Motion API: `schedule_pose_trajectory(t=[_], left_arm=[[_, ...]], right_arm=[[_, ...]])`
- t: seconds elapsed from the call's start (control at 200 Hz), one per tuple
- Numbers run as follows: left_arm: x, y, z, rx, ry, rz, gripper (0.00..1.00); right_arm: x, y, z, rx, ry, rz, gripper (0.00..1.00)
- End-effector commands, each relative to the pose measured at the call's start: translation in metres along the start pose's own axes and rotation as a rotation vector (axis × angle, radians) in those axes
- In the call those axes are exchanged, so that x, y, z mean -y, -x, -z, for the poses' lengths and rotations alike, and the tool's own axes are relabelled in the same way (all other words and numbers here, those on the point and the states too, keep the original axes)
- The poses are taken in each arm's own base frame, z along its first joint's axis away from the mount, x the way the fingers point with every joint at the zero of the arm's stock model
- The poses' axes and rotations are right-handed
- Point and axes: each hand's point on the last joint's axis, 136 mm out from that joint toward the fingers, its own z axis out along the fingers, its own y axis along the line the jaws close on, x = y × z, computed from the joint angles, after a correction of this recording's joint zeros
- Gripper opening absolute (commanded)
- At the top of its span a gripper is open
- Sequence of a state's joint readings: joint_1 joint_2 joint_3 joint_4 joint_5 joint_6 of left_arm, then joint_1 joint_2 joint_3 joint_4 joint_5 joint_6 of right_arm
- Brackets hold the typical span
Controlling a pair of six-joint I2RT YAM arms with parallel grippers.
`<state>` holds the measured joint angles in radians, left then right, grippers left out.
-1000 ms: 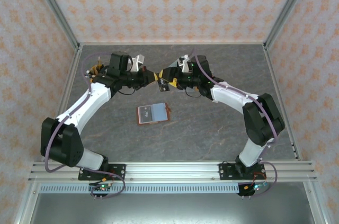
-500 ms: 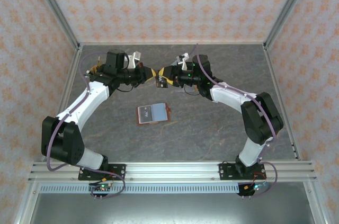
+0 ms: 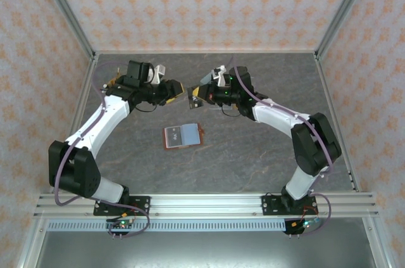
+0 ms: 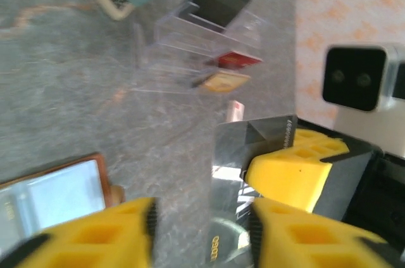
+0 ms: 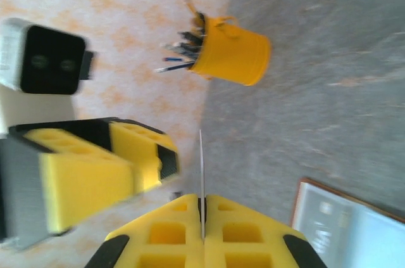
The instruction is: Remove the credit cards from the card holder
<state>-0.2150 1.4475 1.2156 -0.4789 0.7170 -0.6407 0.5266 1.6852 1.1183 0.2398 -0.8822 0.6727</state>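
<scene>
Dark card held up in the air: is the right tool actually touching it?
Touching. In the right wrist view, the right tool is shut, and both yellow fingers press against the edge-on dark card with no gap.

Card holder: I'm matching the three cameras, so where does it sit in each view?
Top external: card holder lies open, just left of picture centre.
Left wrist: card holder at the bottom-left corner, cut off.
Right wrist: card holder at the bottom-right corner, cut off.
Shared landmark: the dark card pinched in the right gripper.
</scene>
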Motion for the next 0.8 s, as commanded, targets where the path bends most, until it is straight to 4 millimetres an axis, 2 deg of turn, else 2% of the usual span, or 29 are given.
schedule_pose_trajectory(t=[0.0, 0.08, 0.175, 0.3, 0.425, 0.571, 0.696, 0.796], left_arm=[[-0.035, 0.001, 0.038, 0.067, 0.27, -0.077, 0.66], [-0.056, 0.001, 0.055, 0.096, 0.399, -0.107, 0.77], [-0.071, 0.002, 0.073, 0.132, 0.483, -0.127, 0.89], [-0.081, 0.002, 0.095, 0.186, 0.544, -0.148, 1.0], [-0.085, 0.002, 0.107, 0.225, 0.579, -0.162, 1.0], [-0.089, -0.001, 0.107, 0.224, 0.586, -0.159, 1.0], [-0.088, -0.003, 0.101, 0.207, 0.56, -0.157, 1.0], [-0.087, -0.005, 0.095, 0.194, 0.534, -0.153, 1.0]], right_arm=[[0.0, 0.017, 0.026, 0.064, -0.192, 0.223, 0.0], [0.017, 0.029, 0.045, 0.095, -0.383, 0.335, 0.0], [0.029, 0.045, 0.063, 0.105, -0.557, 0.458, 0.0], [0.03, 0.068, 0.075, 0.072, -0.668, 0.598, 0.0], [0.028, 0.09, 0.074, 0.06, -0.708, 0.744, 0.0], [0.032, 0.11, 0.068, -0.046, -0.738, 0.887, 0.0], [0.035, 0.108, 0.056, -0.204, -0.611, 0.993, 0.0], [0.046, 0.114, 0.053, -0.262, -0.59, 1.084, 0.0]])
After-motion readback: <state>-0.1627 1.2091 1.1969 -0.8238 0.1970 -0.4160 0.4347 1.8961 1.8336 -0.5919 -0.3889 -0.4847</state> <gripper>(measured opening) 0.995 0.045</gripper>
